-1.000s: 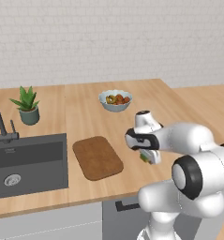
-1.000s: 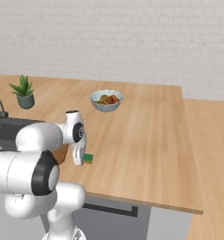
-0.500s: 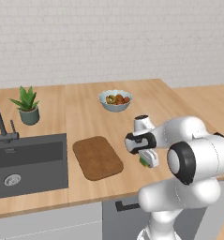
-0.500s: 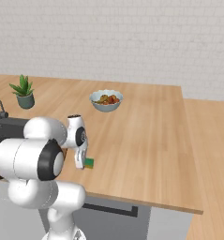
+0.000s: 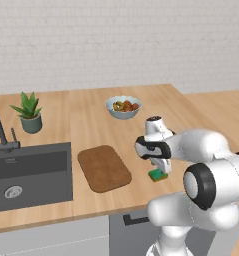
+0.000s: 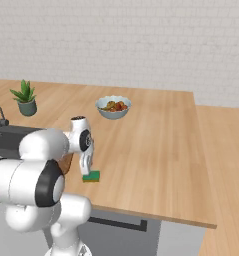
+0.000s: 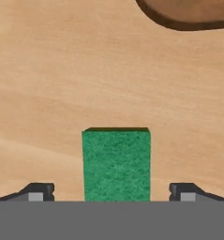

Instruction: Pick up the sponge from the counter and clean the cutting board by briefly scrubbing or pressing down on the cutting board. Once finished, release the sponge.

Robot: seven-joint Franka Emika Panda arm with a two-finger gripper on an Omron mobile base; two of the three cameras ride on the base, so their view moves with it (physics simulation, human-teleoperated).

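The green sponge lies flat on the tan counter, just right of the dark brown cutting board. My gripper hangs directly over the sponge, pointing down. It is open: in the hand view the two fingertips stand wide on either side of the sponge, with bare counter showing between each tip and the sponge. A corner of the board sits at the top right of the hand view, apart from the sponge.
A bowl of fruit stands behind the board. A potted plant and a dark sink with a faucet are to the left. The counter's front edge runs just in front of the sponge.
The jaws have spread wide and let go of the sponge, which now rests on the counter. The arm has stayed in almost the same spot beside the board.
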